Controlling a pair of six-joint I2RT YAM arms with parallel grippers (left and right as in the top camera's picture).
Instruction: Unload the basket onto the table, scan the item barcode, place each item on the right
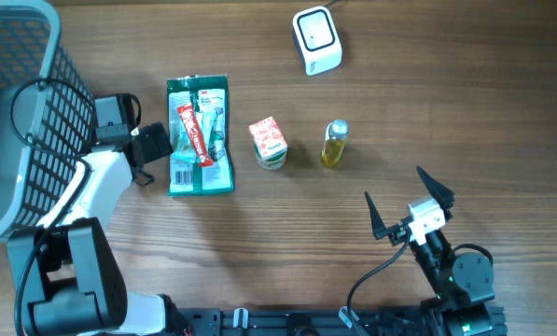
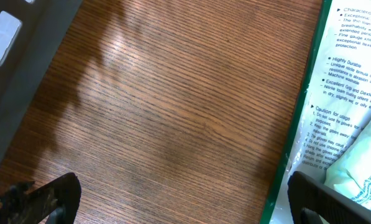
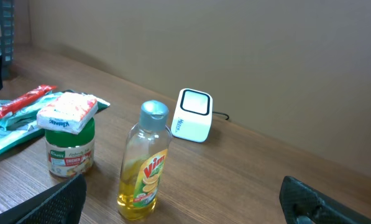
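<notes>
Nearest the robot, the right tool (image 1: 406, 201) hangs over bare wood on the right of the surface (image 1: 278, 233), its fingers spread wide and holding nothing. Farther out on the left, the left tool (image 2: 182, 199) is also spread wide and empty. One of its fingers is above the wood and the other at the left edge of the green packet (image 1: 200, 135), though I cannot tell whether that finger touches it. The green packet lies flat on the left half of the surface. Its long axis runs away from the robot, and a white printed panel faces up. A red sachet (image 1: 193, 133) lies on top, slanted slightly off the same axis. To the right of the packet and apart from it stands a small jar (image 3: 69, 152), upright, with a red and white pouch (image 3: 67, 111) resting on its lid. Just right of the jar stands a clear bottle (image 1: 334, 145), upright with a grey cap and yellow liquid inside. At the far left sits a dark mesh basket (image 1: 68, 65), and what is inside it cannot be made out. Farthest away, beyond the jar and bottle, is the white scanner (image 1: 316, 40).
</notes>
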